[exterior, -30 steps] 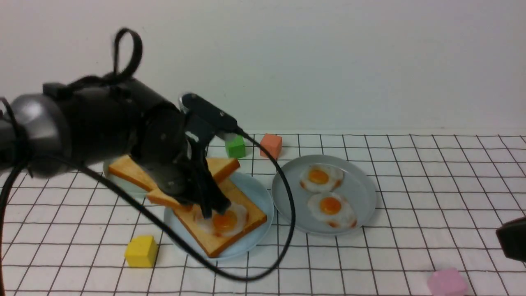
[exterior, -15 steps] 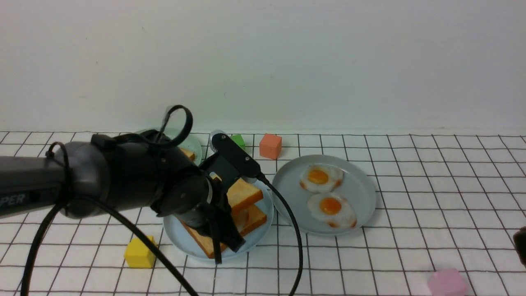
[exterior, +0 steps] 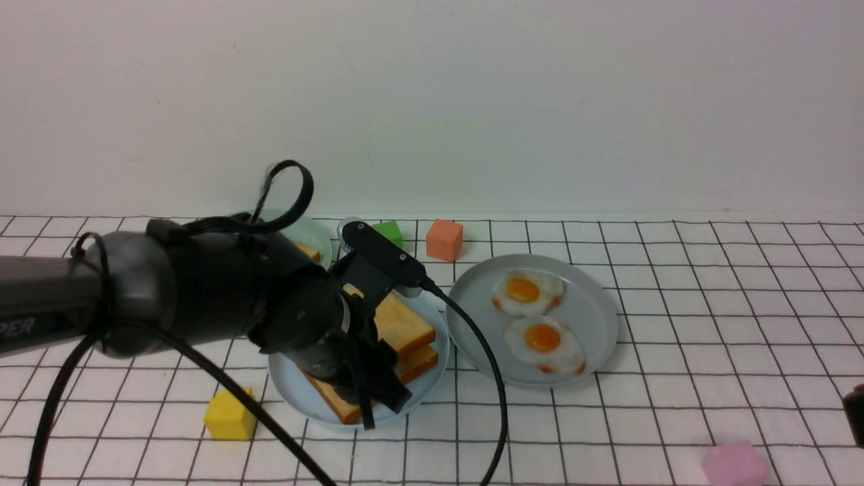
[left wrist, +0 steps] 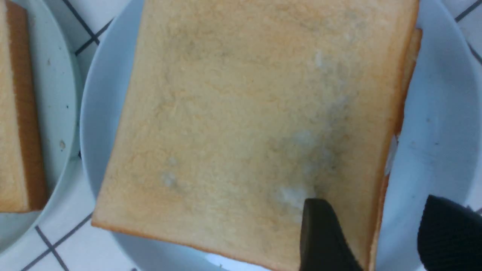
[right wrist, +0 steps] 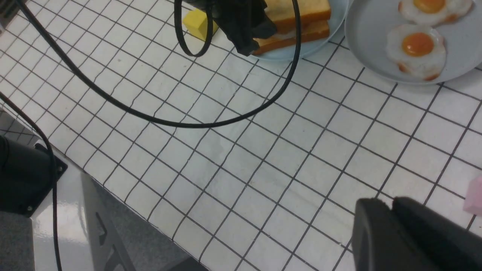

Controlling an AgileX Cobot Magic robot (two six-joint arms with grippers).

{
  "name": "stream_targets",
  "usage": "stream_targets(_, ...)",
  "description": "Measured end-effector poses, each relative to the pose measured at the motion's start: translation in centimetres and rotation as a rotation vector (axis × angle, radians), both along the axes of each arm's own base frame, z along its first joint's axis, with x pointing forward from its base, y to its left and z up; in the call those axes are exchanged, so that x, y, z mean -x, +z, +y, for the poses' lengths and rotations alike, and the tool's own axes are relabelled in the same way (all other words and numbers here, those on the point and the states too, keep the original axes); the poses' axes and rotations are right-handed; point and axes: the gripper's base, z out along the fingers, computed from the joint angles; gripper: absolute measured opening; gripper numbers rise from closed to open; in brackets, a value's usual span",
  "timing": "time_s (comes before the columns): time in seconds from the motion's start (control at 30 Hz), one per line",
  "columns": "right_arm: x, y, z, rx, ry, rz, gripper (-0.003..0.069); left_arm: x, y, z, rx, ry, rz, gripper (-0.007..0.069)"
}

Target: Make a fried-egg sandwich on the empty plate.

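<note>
The fried-egg sandwich [exterior: 405,331] lies on the sky-blue plate [exterior: 290,378]: two toast slices stacked flat, with a sliver of egg white [left wrist: 391,150] showing between them. In the left wrist view the top toast [left wrist: 244,113] fills most of the frame over the plate [left wrist: 433,113]. My left gripper [exterior: 385,408] hangs over the sandwich's near corner. It is open [left wrist: 374,210]: one finger is above the toast, the other beside it over the plate. My right gripper [right wrist: 391,205] is shut and empty, high over the cloth at the right edge [exterior: 856,405].
A grey plate [exterior: 594,317] with two fried eggs [exterior: 543,341] stands right of the sandwich. A pale green plate [exterior: 314,236] with toast [left wrist: 15,113] sits behind my left arm. Yellow [exterior: 229,413], green [exterior: 389,231], orange [exterior: 444,239] and pink [exterior: 732,462] cubes lie around. The left arm's cable [exterior: 486,378] loops across the cloth.
My left arm lowered the second toast from tilted above the egg to flat on it, covering the egg. The right gripper stayed near the right edge.
</note>
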Motion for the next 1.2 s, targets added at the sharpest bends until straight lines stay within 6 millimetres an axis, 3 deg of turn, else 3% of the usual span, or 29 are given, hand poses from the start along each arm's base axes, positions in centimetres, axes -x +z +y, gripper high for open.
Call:
stream_targets(0.13,0.1,-0.1,0.0,0.003,0.000,0.009,0.0087,1.3,3.5,0.7,0.058,0.033,-0.026,0.0368)
stream_targets(0.17,0.1,-0.1,0.0,0.003,0.001,0.010,0.0087,1.3,3.4,0.7,0.058,0.034,-0.022,0.0367)
stream_targets(0.2,0.1,-0.1,0.0,0.009,0.002,0.019,0.0087,2.6,6.6,1.4,0.127,0.054,-0.072,0.0353)
stream_targets(0.27,0.2,-0.2,-0.1,0.013,0.001,0.026,0.0087,3.5,8.6,1.9,0.176,0.070,-0.101,0.0339)
stream_targets(0.3,0.2,-0.3,-0.2,0.023,-0.013,0.040,0.0087,5.4,11.8,2.9,0.268,0.094,-0.152,0.0301)
stream_targets(0.33,0.2,-0.3,-0.2,0.027,-0.015,0.044,0.0087,5.9,12.6,3.2,0.284,0.094,-0.168,0.0296)
stream_targets(0.37,0.2,-0.5,-0.5,0.053,-0.044,0.066,0.0087,8.2,15.5,4.6,0.362,0.104,-0.222,0.0242)
stream_targets(0.43,0.3,-0.7,-1.0,0.083,-0.075,0.078,0.0087,10.9,17.9,6.2,0.434,0.100,-0.289,0.0186)
stream_targets(0.5,0.5,-0.7,-1.3,0.093,-0.096,0.073,0.0087,12.8,18.7,7.4,0.476,0.098,-0.325,0.0137)
stream_targets(0.53,0.9,-0.5,-1.9,0.092,-0.127,0.049,0.0087,15.8,19.1,9.2,0.538,0.094,-0.368,0.0081)
stream_targets(0.57,1.0,-0.5,-2.0,0.092,-0.131,0.046,0.0087,15.8,18.8,9.2,0.532,0.095,-0.361,0.0075)
stream_targets(0.6,1.9,-0.1,-2.8,0.075,-0.159,0.011,0.0088,17.9,17.9,10.4,0.583,0.095,-0.376,0.0027)
stream_targets(0.67,2.6,0.1,-3.4,0.059,-0.179,-0.014,0.0090,19.6,16.5,11.3,0.627,0.095,-0.392,-0.0008)
stream_targets(0.83,6.3,0.4,-7.0,-0.027,-0.346,-0.139,0.0090,23.3,9.4,13.7,0.795,0.110,-0.504,-0.0013)
stream_targets(1.03,8.1,-2.7,-8.8,-0.083,-0.443,-0.173,0.0090,24.0,5.2,14.5,0.897,0.117,-0.655,-0.0013)
stream_targets(1.2,7.9,-6.2,-8.6,-0.151,-0.442,-0.242,0.0092,23.8,1.7,14.6,0.867,0.136,-0.624,-0.0013)
